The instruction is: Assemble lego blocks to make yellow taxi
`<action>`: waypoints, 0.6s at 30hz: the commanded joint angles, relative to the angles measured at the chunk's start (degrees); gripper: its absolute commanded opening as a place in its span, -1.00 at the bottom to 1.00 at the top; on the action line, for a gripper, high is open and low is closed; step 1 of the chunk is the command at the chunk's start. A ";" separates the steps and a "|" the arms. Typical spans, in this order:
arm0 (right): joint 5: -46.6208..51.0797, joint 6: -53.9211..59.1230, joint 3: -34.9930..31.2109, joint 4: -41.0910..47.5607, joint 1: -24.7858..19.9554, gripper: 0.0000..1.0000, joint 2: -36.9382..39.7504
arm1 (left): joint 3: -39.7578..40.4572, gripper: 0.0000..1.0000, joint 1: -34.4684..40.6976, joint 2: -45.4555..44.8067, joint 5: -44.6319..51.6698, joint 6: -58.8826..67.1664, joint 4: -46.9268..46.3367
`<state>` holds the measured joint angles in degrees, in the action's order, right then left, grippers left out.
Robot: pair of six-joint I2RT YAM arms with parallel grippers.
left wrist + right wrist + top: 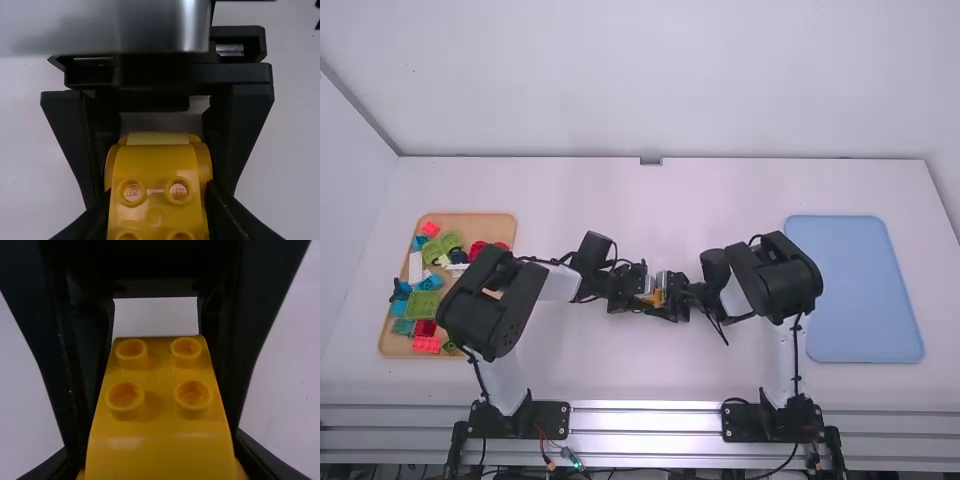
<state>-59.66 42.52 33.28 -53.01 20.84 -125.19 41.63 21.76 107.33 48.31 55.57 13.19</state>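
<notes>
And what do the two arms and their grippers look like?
The left arm and right arm look alike: white links, bulky black joints, loose black cables, black bases. The left gripper and right gripper are both black, with two fingers.

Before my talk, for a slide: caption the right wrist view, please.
Yellow studded block, close up between black gripper fingers.

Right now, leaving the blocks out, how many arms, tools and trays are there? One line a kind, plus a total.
Arms: 2, left arm and right arm
Tools: 2, left tool and right tool
Trays: 2, wooden tray and blue tray
Total: 6
</notes>
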 commanded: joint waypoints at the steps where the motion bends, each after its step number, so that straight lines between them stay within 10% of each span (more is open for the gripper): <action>1: 1.01 0.15 0.46 -0.09 0.85 0.02 -0.50 | -0.66 -0.16 0.96 -0.39 -1.86 0.81 -0.55; 18: 1.92 0.13 0.46 0.15 0.85 0.03 -0.50 | -0.81 -0.10 -6.10 -6.05 4.94 4.31 -6.29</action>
<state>-58.96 42.37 33.47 -53.36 21.58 -125.19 41.28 16.88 103.50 50.68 58.57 7.64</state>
